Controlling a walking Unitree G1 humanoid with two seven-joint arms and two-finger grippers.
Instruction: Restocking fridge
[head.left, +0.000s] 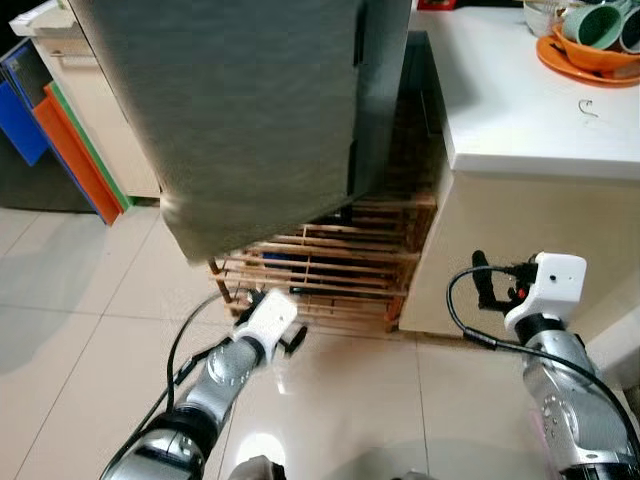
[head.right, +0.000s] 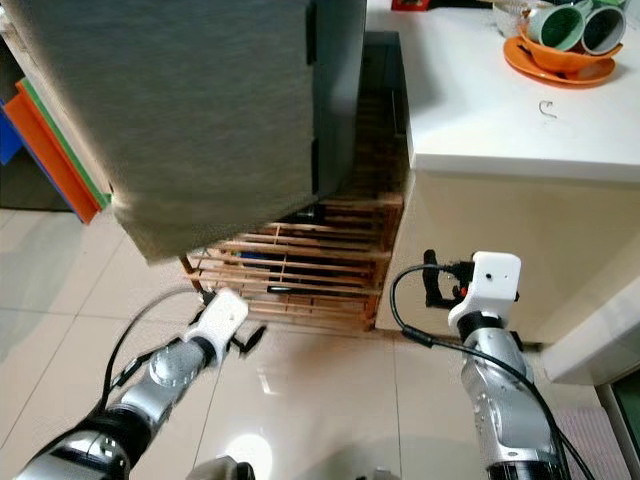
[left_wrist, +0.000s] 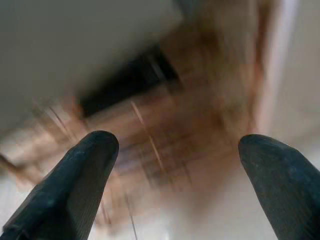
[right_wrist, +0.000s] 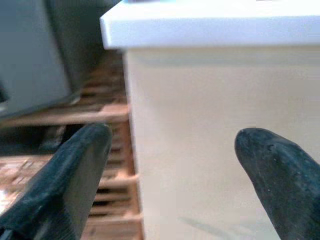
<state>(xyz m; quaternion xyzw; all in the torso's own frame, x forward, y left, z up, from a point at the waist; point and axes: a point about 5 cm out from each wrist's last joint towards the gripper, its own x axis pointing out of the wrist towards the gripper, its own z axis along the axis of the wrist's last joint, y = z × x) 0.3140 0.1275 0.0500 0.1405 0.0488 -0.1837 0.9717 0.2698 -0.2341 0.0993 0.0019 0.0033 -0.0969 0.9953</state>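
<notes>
Left arm (head.left: 215, 385) reaches forward and low, silver forearm angled up toward centre, white wrist block at its end. Left gripper (left_wrist: 177, 165) open, black fingers (left_wrist: 75, 180) spread wide, nothing between them.

Right arm (head.left: 565, 385) bent, forearm raised. Right gripper (right_wrist: 172, 165) also open, its fingers (right_wrist: 75, 170) set well apart, empty.

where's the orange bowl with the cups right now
The orange bowl sits on the white counter at the far right of the head views, holding green cups, to the right of the grey fridge.
</notes>
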